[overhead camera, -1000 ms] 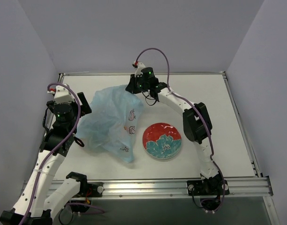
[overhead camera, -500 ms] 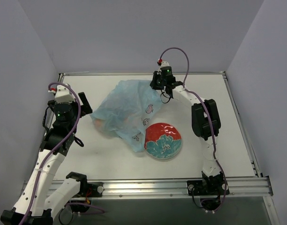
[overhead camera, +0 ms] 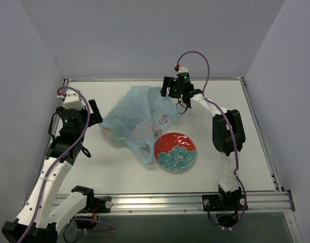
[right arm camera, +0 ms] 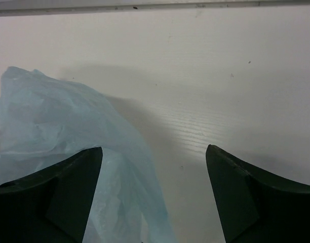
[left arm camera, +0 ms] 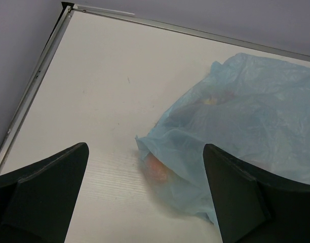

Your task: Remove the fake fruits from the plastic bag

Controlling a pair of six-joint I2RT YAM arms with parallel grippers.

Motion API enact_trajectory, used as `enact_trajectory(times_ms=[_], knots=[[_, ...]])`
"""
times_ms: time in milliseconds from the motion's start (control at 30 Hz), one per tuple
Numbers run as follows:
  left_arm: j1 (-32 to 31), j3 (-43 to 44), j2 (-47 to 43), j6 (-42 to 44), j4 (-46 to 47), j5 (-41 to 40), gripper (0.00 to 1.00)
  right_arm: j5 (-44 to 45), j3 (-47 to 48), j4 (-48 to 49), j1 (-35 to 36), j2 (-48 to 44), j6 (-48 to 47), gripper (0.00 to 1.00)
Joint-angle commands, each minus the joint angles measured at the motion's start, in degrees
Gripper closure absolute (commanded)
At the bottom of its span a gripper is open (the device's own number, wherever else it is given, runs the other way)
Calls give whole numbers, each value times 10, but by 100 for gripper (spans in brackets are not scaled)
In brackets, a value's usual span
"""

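Observation:
The light-blue plastic bag (overhead camera: 137, 117) lies crumpled in the middle of the table, its lower corner touching the plate's left rim. One fake fruit (overhead camera: 108, 133), an orange blur, shows through the bag's left end; the left wrist view has this fruit (left arm camera: 158, 167) just inside the bag (left arm camera: 251, 111) edge. Another fruit shows faintly as a yellowish blur through the bag's upper part. My left gripper (overhead camera: 97, 115) (left arm camera: 145, 149) is open, just left of the bag, touching nothing. My right gripper (overhead camera: 166, 91) (right arm camera: 154, 148) is open at the bag's far right corner, with the bag (right arm camera: 59, 126) loose under its left finger.
A red plate (overhead camera: 175, 152) with a teal flower pattern sits right of the bag, nothing on it. Raised metal rails (overhead camera: 145, 79) border the table, with grey walls behind and to both sides. The right arm's forearm (overhead camera: 223, 129) arches over the table's right half.
My right gripper dragged the bag's top corner to the right and back, then opened and let it go. The bag shifted right against the plate. My left gripper edged slightly toward the bag.

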Motion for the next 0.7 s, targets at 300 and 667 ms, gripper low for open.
enact_trajectory(times_ms=[300,667], knots=[[-16,12,8,11,60,116,6,23,-151,17,-16,-266,-2,0],[-66,17,47,36,69,221,41,50,-408,-19,-22,-575,14,0]])
